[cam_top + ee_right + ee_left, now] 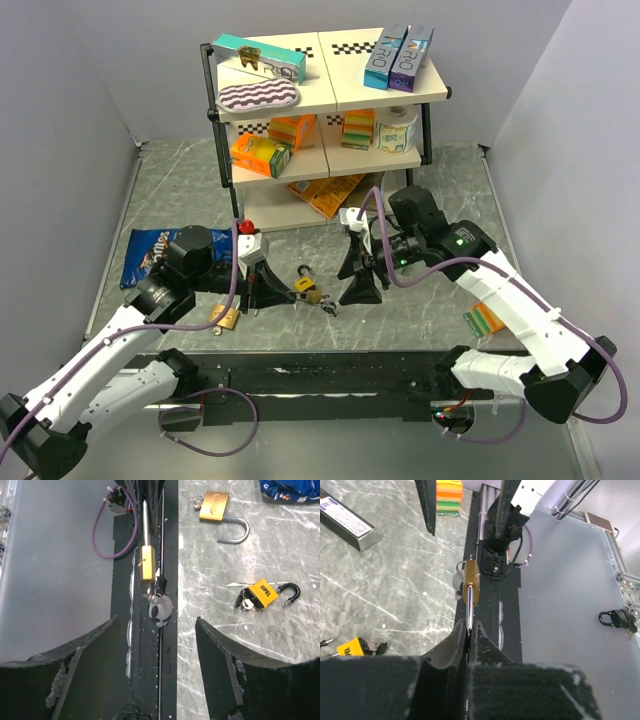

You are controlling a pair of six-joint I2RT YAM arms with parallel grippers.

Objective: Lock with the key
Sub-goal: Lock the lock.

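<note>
Left wrist view: left gripper (467, 640) clamps the steel shackle of 1 brass padlock (471, 585), held on edge, its grey-headed key (458, 581) at the far end. Right gripper (156, 621) faces the key, jaws apart. On the table beyond, 1 yellow padlock (261, 594) apparently reads "OPEL".

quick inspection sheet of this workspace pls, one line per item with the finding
surface: grey marbled table, no spill seen
job's things: brass padlock gripped by its shackle, key at its base
clutter: second brass padlock with shackle open, yellow padlock, blue snack bag, sponge stack
end effectors: left end effector shut on the brass padlock; right end effector open, facing the key
cables: purple cables hang in slack loops by the arms
surroundings: stocked shelf at the back, grey walls
</note>
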